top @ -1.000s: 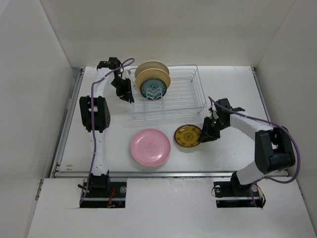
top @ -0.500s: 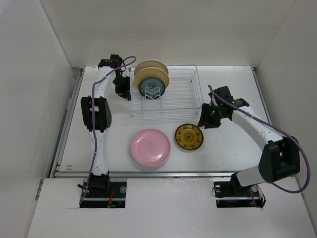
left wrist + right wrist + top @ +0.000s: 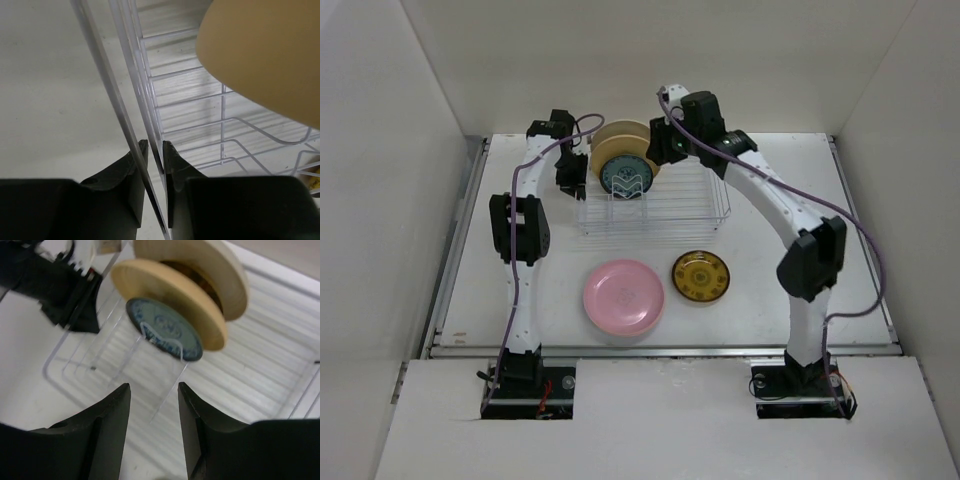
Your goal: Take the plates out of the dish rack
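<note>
Teal plate (image 3: 165, 334) next: lower right gripper (image 3: 152, 390), jaws apart, squarely over its rim, left gripper (image 3: 155, 145) clamped on dish rack (image 3: 690, 202) wire.

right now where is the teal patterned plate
In the top view the teal plate stands upright at the left end of the dish rack, at the back of the table. It sits just in front of the tan plates.

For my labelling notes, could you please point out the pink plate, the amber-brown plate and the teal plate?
pink plate (image 3: 623, 296): top external view, its centre.
amber-brown plate (image 3: 700, 276): top external view, its centre.
teal plate (image 3: 167, 324): right wrist view, its patterned face.
</note>
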You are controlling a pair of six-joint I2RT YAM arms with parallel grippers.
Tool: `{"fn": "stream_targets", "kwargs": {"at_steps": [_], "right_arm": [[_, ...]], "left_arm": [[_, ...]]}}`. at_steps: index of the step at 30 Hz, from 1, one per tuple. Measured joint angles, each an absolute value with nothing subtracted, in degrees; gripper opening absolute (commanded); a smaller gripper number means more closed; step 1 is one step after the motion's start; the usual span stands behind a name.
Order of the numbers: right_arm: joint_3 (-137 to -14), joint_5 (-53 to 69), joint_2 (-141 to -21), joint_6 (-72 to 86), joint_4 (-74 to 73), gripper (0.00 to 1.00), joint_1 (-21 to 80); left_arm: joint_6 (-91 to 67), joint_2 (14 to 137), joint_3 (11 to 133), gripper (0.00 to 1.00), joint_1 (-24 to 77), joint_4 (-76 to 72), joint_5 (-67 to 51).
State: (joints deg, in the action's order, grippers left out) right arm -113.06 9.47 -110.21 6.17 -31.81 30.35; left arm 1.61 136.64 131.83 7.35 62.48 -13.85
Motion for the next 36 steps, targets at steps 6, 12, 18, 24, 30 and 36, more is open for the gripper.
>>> {"fn": "stream_targets", "kwargs": {"at_steps": [6, 12, 18, 24, 30, 36], "right_arm": [[-125.9, 8.3, -127.5, 3.2, -27.7, 0.43, 30.3], [-126.1, 8.8, -132.7, 2.0, -25.9, 0.48, 30.5], [-129.4, 6.3, -135.2, 1.5, -21.7, 0.60, 30.5], [-130.1, 4.1, -138.9, 1.6, -20.9, 0.59, 31.6], [-130.1, 5.7, -140.5, -2.0, -18.7, 0.06, 31.2], [-126.4, 3.3, -138.1, -3.6, -16.8, 0.00, 33.5]], "left_arm": [[1.6, 136.9, 131.9, 0.00, 7.7, 62.4, -13.5], [2.4, 137.1, 132.2, 0.00, 7.9, 62.6, -13.3], [2.7, 137.1, 132.2, 0.00, 8.1, 62.6, -13.1], [2.7, 137.1, 132.2, 0.00, 8.2, 62.6, -13.1], [2.9, 137.2, 132.2, 0.00, 8.1, 61.8, -13.1], [3.0, 137.6, 132.3, 0.00, 7.7, 60.0, -12.0]]}}
